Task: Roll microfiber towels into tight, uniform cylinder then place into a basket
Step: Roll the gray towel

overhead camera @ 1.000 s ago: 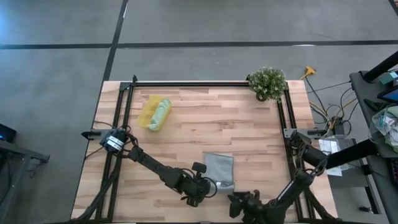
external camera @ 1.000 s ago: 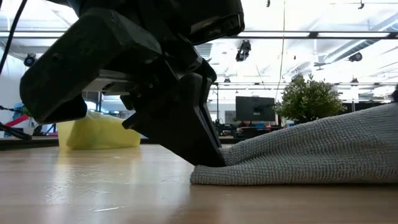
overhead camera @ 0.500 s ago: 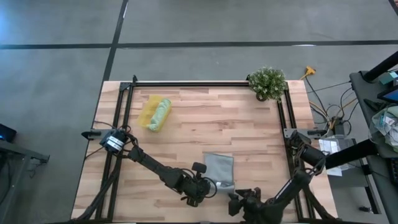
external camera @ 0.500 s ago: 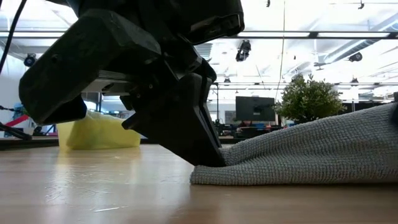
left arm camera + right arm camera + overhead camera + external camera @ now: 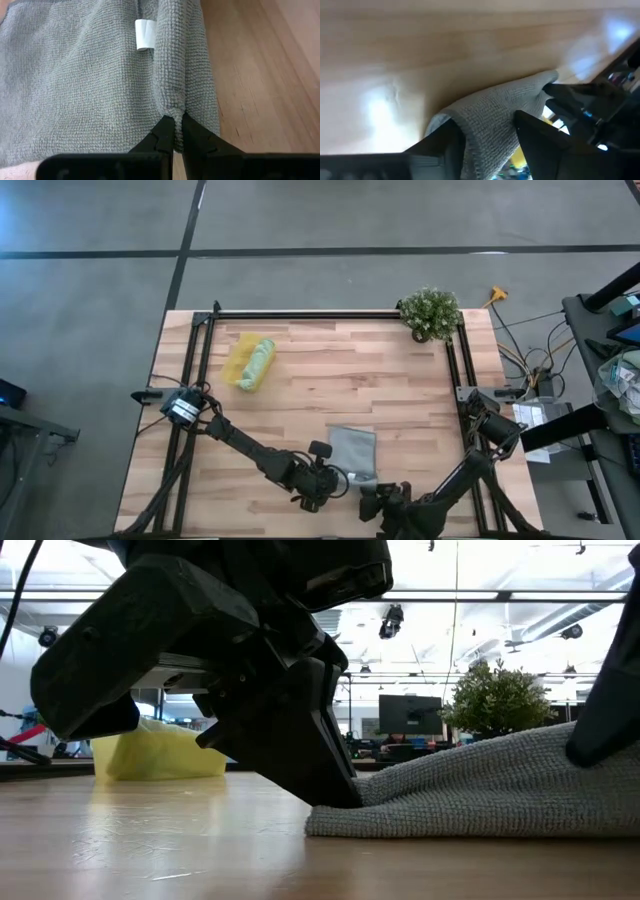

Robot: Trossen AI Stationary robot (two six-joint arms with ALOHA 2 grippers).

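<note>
The grey-blue microfiber towel (image 5: 352, 450) lies near the table's front edge, with a white tag (image 5: 145, 34) on top. A raised ridge (image 5: 177, 65) runs along one side of it. My left gripper (image 5: 336, 480) is shut on the near-left end of that ridge. My right gripper (image 5: 372, 502) is at the towel's near-right corner, with towel filling the gap between its fingers. The light green towel (image 5: 258, 364) lies rolled in the yellow basket (image 5: 240, 358) at the far left. My left gripper pinches the end of the towel's raised ridge (image 5: 173, 111) between its two fingertips. It slants down from the table's left, and the fingers lie along the ridge. The rest of the towel lies on the table. My right gripper has a humped fold of the towel (image 5: 487, 125) between its two fingers (image 5: 535, 132), touching both. This end of the towel (image 5: 560, 745) is raised off the table.
A potted plant (image 5: 430, 312) stands at the far right corner. Black frame rails (image 5: 200, 350) run along the table's left, far and right sides. Bare wood lies between the basket and the grey towel.
My right gripper has moved along the table's front edge toward the left, closer to my left gripper, and one finger now shows at the right of the low view. The towel's raised right end has sunk a little. My left gripper has kept still.
</note>
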